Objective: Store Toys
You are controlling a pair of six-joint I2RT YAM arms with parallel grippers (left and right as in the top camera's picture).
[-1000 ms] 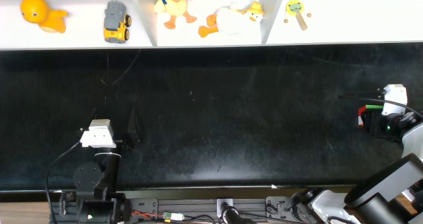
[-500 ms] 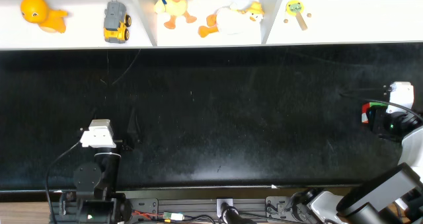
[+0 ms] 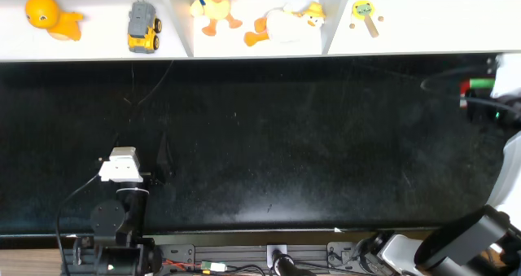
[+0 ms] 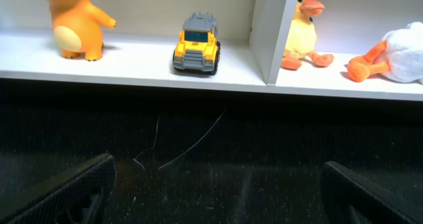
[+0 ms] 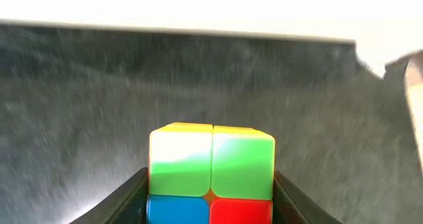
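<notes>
Black counter (image 3: 285, 146) is seen running the full width of the top view, with a white shelf (image 3: 244, 54) set along its far edge and split by upright dividers into compartments. In the left compartment an orange dinosaur figure is placed beside a yellow toy truck (image 3: 142, 27). In the middle compartment a yellow plush duck (image 3: 215, 6) is seated next to a white plush duck (image 3: 281, 25), which is lying on its side. A small wooden toy (image 3: 365, 15) is kept in the compartment to the right of that.

The left gripper (image 4: 218, 191) is held well above the counter near its own base, its fingers spread wide with nothing between them and pointed toward the shelf.

At the counter's far right end, a colour cube (image 5: 211, 168) is pinched between the fingers of the right gripper (image 5: 211, 201). Green faces are turned upward, with blue and red beneath. The cube is carried above the dark counter, with the shelf's white front edge just beyond it.
</notes>
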